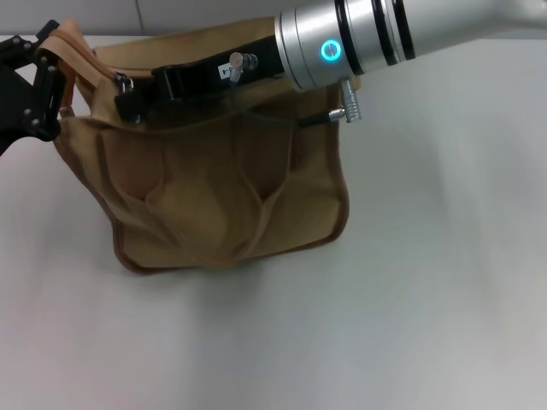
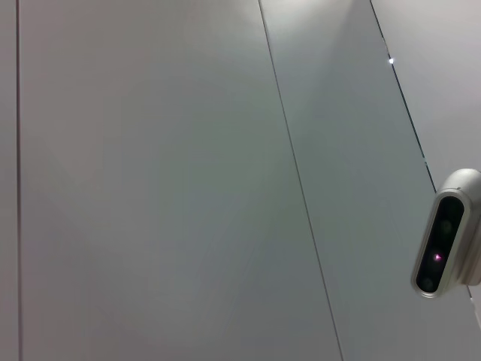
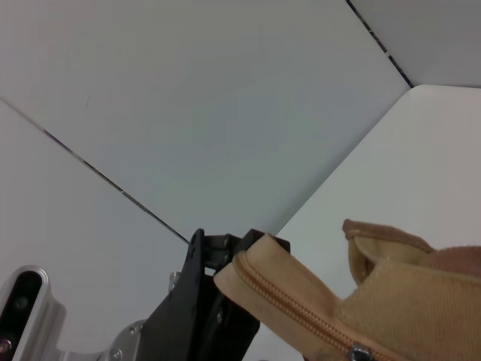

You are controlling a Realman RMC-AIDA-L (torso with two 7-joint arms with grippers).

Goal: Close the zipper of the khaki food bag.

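The khaki food bag (image 1: 222,196) stands on the white table, its two looped handles hanging on the front face. My left gripper (image 1: 53,85) is shut on the bag's top left corner; in the right wrist view the left gripper (image 3: 225,259) clamps the end of the bag (image 3: 421,301). My right gripper (image 1: 128,98) reaches across the bag's top from the right and is shut at the silver pull tab (image 1: 122,83) near that same corner. The zipper (image 3: 293,316) runs along the tan top edge, with the pull tab (image 3: 359,350) showing at the frame's lower edge.
The white table (image 1: 427,299) spreads out in front of and to the right of the bag. The right arm's silver forearm (image 1: 385,34) crosses above the bag's top. The left wrist view shows only grey wall panels and a grey camera housing (image 2: 445,244).
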